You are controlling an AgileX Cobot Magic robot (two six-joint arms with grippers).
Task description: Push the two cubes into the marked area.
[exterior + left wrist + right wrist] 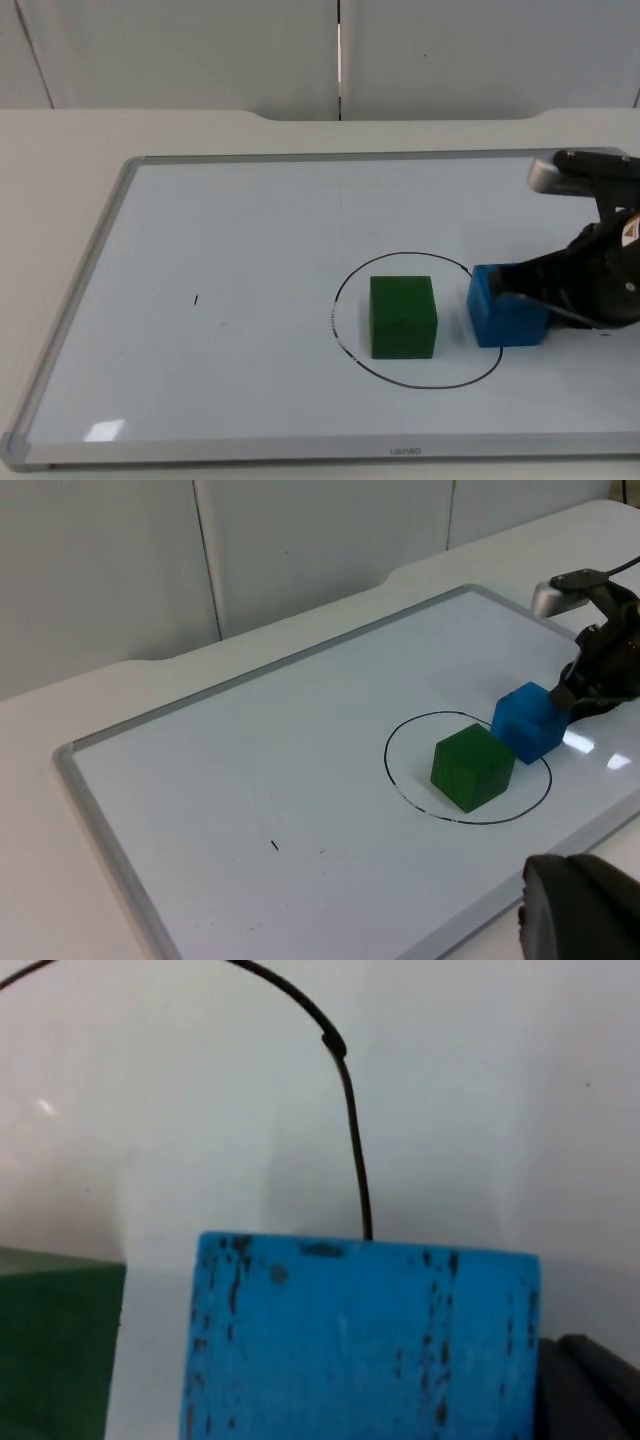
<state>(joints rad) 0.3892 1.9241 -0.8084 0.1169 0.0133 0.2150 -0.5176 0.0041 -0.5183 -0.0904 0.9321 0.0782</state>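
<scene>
- top view puts my right gripper (535, 290) low at the right edge of the board, pressed against the far side of the small blue cube (505, 308); i read this as a push toward the circle, not a pick.
- its fingers are shut; one dark fingertip (590, 1385) sits just beside the cube's face in the right wrist view, and nothing shows it clamped.
- the blue cube straddles the hand-drawn black circle line (420, 383), part in and part out, so i judge this cube's push about half done.
- the solid green cube (403, 316) sits fully inside the circle, just beside the blue one with a narrow gap between them; if the blue cube goes much further it may nudge the green one.
- both rest on the flat white whiteboard with its grey metal frame (95, 240), a slick surface that suits sliding.
- my left gripper (575, 905) waits off the board's near edge, well apart from the cubes; it is shut.
</scene>
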